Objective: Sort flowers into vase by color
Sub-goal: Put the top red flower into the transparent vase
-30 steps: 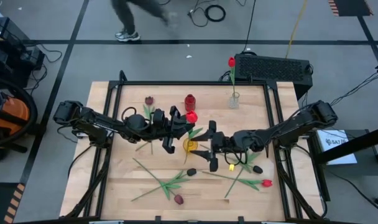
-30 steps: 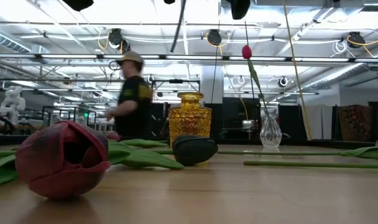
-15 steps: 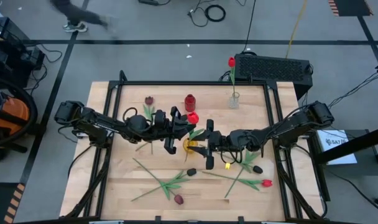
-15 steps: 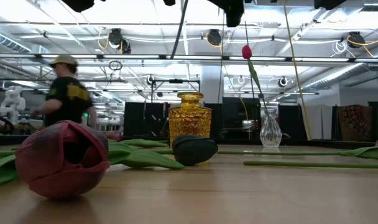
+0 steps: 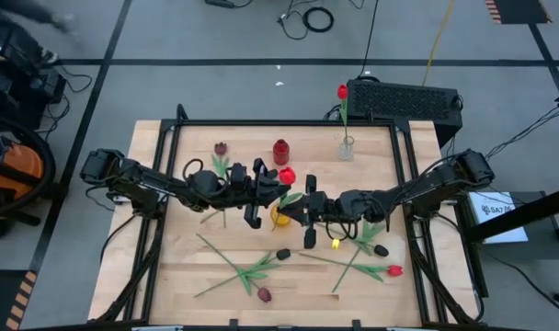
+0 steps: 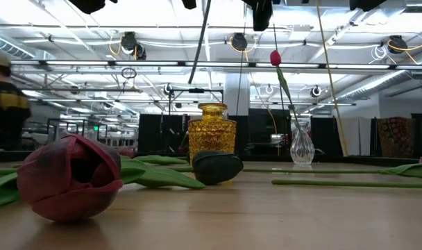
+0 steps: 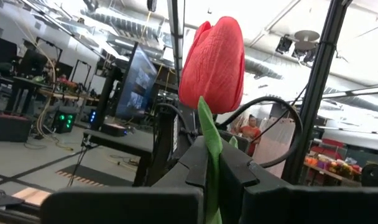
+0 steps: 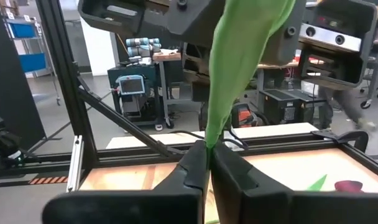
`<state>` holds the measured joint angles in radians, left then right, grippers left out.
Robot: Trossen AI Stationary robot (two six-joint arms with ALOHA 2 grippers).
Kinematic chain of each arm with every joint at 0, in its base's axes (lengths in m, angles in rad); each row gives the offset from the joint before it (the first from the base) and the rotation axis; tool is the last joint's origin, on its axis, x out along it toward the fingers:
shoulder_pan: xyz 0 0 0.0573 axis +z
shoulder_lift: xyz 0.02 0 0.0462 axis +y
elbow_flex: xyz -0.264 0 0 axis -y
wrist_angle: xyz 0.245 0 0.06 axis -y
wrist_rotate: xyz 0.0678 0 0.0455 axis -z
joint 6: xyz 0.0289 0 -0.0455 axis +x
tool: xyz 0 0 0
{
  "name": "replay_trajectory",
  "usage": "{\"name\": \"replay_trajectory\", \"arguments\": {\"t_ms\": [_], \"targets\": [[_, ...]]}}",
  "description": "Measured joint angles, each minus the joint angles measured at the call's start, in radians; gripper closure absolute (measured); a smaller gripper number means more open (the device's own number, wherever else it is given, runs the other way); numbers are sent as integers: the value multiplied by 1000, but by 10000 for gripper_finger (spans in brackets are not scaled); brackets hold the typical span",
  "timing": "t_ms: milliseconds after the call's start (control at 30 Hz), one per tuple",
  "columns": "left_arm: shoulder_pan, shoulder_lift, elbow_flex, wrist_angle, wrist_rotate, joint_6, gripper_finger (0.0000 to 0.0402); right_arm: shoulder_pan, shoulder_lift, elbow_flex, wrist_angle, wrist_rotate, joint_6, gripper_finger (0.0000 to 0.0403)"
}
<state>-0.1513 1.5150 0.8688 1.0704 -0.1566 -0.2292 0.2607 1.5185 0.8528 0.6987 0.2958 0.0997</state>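
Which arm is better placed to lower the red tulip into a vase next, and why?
Probably the right: the left gripper is shut on the red tulip just below its head, beside the yellow vase. The right gripper pinches its stem lower down, ready to take it over.

The held tulip [image 7: 212, 65] has a bright red head on a green stem. The vase [image 6: 212, 137] under it is amber yellow with a bumpy pattern. Another vase [image 5: 280, 151] is red, a third [image 6: 302, 148] clear glass. A maroon tulip head [image 6: 71, 177] lies on the pale wooden table [image 5: 178, 267].
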Motion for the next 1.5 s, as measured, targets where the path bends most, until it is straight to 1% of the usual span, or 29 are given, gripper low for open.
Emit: {"name": "replay_trajectory", "arguments": {"t_ms": [100, 167, 300, 467, 600, 733, 900, 1000, 1067, 1167, 1267, 1400, 1500], "targets": [[0, -5, 0, -27, 0, 0, 367, 0, 0, 0, -20, -2, -4, 399], [0, -5, 0, -26, 0, 1, 344, 0, 0, 0, -22, -5, -2, 399], [0, -6, 0, -47, 3, 2, 278, 0, -7, 0, -37, -7, -4, 401], [0, -11, 0, -59, 59, 1, 188, 0, -50, 0, -88, -7, -8, 402], [0, -11, 0, -69, 78, 0, 131, 0, -119, 0, -205, -7, -15, 402], [1, -11, 0, -94, 79, 1, 96, 1, -216, 0, -347, -7, -7, 402], [1, -11, 0, -139, 79, 7, 82, 10, -350, 0, -533, -1, 0, 403], [2, -12, 0, -174, 81, 11, 82, 10, -419, 0, -620, 39, 8, 403], [2, -14, 0, -202, 82, 46, 81, 10, -458, 0, -664, 91, 2, 403], [3, -27, 0, -253, 78, 150, 81, 10, -503, 0, -736, 174, -16, 403], [3, -52, 0, -335, 71, 130, 81, 9, -537, -3, -834, 260, -2, 403], [5, -101, 0, -441, 70, 84, 81, -20, -599, -68, -873, 425, 53, 403], [4, -131, 0, -513, 69, 79, 81, -83, -665, -116, -863, 468, 50, 403]]}}
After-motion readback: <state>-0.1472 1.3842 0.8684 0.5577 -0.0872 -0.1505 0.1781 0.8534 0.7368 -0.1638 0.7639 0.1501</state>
